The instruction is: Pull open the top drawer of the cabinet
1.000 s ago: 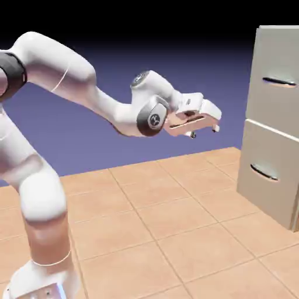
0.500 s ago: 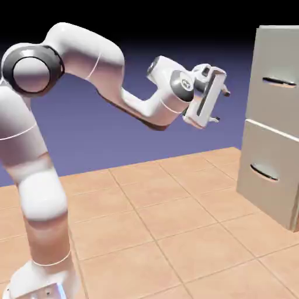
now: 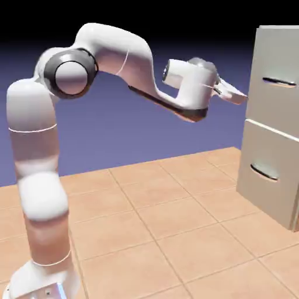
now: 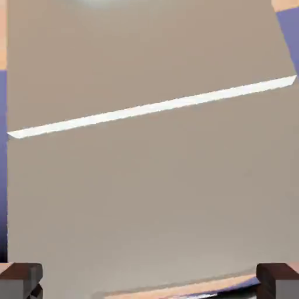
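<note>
The cabinet (image 3: 273,193) stands tall and pale grey-beige at the exterior view's right edge. Its top drawer (image 3: 275,108) is flush with the front, with a thin dark curved handle (image 3: 279,82). My gripper (image 3: 238,97) hangs level with that handle, a short way to its left, pointing at the drawer front and not touching it. In the hand view the cabinet's pale front (image 4: 152,198) fills the picture, crossed by a bright slanted seam (image 4: 152,107); a handle shows at the bottom edge. The two fingertips (image 4: 21,279) sit far apart at the bottom corners, open, with nothing held between them.
The lower drawer front (image 3: 263,187) with its own dark handle (image 3: 264,172) sits under the top one. The orange tiled floor (image 3: 163,233) stretches between my base (image 3: 41,280) and the cabinet. My elbow (image 3: 70,73) is raised high.
The arm has lifted and stretched right; the hand rose from below handle height, turned, and moved closer to the cabinet. The jaws stayed open.
</note>
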Robot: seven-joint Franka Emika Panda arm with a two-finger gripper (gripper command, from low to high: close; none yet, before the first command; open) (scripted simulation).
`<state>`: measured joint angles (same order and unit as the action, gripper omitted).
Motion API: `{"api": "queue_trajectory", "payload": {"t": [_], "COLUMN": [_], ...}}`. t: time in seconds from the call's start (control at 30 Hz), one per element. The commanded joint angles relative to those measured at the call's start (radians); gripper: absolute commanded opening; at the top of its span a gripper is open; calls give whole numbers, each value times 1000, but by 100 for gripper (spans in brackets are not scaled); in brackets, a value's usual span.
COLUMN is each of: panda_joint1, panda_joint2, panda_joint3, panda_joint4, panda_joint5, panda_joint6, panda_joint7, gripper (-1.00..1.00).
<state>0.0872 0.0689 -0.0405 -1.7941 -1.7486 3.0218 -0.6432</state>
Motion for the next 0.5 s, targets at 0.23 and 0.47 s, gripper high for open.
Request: {"api": "queue_trajectory", "payload": {"t": [0.23, 0.47], "panda_joint1": [15, 28], "panda_joint2": [127, 238], "panda_joint3": [-8, -15], "panda_joint4": [202, 379], "panda_joint5": [-348, -652], "panda_joint6": [-3, -6], "panda_joint7": [-275, -516], "gripper": [0, 0]}}
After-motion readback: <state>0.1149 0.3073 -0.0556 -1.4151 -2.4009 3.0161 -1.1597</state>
